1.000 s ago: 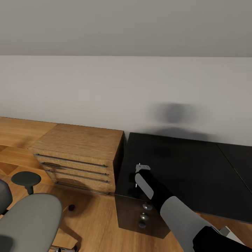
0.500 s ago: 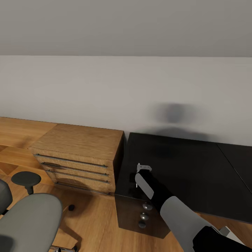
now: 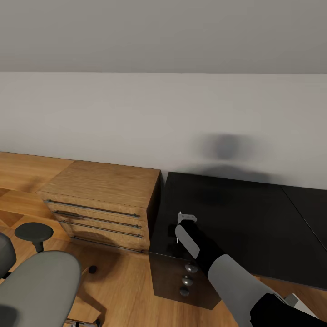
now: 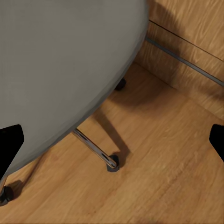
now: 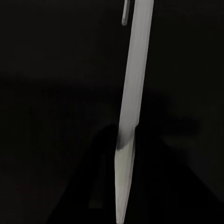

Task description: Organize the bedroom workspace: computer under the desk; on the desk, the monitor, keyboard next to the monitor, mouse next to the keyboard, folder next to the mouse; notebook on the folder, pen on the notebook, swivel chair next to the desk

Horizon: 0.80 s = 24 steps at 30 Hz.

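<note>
Desk: black top, bare where seen, against the pale wall. One pen, light grey, pinched level in the right gripper over the desk's near-left corner. Three silver knobs below. One wooden cabinet left; one swivel chair near-left on wood floor. Left gripper: fingertips wide apart, empty.

Soft, even, diffuse light fills the head view, with no glare. A blurry grey shadow sits on the pale wall above the black desk, whose matte top reflects almost nothing. The swivel chair casts a soft shadow on the wooden floor. The right wrist view is very dark, apart from a pale pen that is slightly blurred.
</note>
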Motion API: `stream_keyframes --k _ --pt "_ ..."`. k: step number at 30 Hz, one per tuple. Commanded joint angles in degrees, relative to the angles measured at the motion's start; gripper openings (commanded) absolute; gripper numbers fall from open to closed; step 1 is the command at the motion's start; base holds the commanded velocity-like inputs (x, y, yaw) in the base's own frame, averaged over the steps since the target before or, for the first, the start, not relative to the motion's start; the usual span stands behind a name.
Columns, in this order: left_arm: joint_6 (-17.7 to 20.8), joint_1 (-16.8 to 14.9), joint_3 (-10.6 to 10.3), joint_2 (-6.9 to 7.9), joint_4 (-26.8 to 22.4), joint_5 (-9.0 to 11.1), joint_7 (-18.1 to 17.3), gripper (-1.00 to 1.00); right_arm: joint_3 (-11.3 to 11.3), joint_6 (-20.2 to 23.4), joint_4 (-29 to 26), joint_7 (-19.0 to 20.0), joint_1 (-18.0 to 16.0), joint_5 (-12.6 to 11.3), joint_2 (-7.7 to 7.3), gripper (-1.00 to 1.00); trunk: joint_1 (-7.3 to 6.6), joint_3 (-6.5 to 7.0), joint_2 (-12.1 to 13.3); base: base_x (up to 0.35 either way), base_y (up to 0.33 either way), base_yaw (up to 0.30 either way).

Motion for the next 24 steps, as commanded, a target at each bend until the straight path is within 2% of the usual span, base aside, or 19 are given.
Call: stream_keyframes --k 1,7,15,16,17,18,20,24 --pt "-0.17 0.03 -0.42 0.11 -0.19 0.27 0.48 1.00 0.14 0.11 2.92 -0.43 -0.02 -1.40 0.00 -1.00 0.01 -0.06 -0.03 0.000 0.000 0.000" --pt "-0.17 0.01 -0.44 0.07 -0.30 0.30 0.45 1.00 0.14 0.11 2.92 -0.43 -0.02 -1.41 0.00 -1.00 0.01 -0.06 -0.03 0.000 0.000 0.000" --pt "0.17 0.01 -0.53 0.01 -0.15 0.34 0.57 1.00 0.14 -0.04 2.12 -0.71 -0.01 -1.23 0.00 -1.00 -1.75 1.38 3.18 0.000 0.000 0.000" --pt "0.47 0.01 -0.63 -0.11 -0.01 0.37 0.57 1.00 0.26 -0.09 -1.83 -3.10 -0.02 -1.06 0.00 -1.00 -1.97 1.56 3.58 0.000 0.000 0.000" --pt "0.66 0.01 -0.70 -0.16 0.36 0.38 0.58 1.00 0.36 -0.07 -6.33 -7.18 0.06 -1.10 0.00 -1.00 -2.19 1.74 3.99 0.000 0.000 0.000" --pt "0.78 0.00 -0.78 -0.18 1.06 0.39 0.56 1.00 0.42 -0.02 -11.48 -12.21 0.23 -1.36 -1.42 -1.00 -2.41 1.92 4.39 0.000 0.000 0.000" --pt "0.92 0.00 -0.99 -0.19 1.76 0.37 0.53 1.00 0.45 0.06 -16.95 -16.49 0.96 -1.67 -2.97 -1.00 -2.85 2.28 5.19 0.000 0.000 0.000" --pt "2.56 -0.03 -1.58 -0.20 2.37 0.34 0.45 1.00 0.48 0.34 -27.68 -20.19 4.97 -2.14 -6.01 -1.00 -3.72 3.00 6.79 0.000 0.000 0.000"
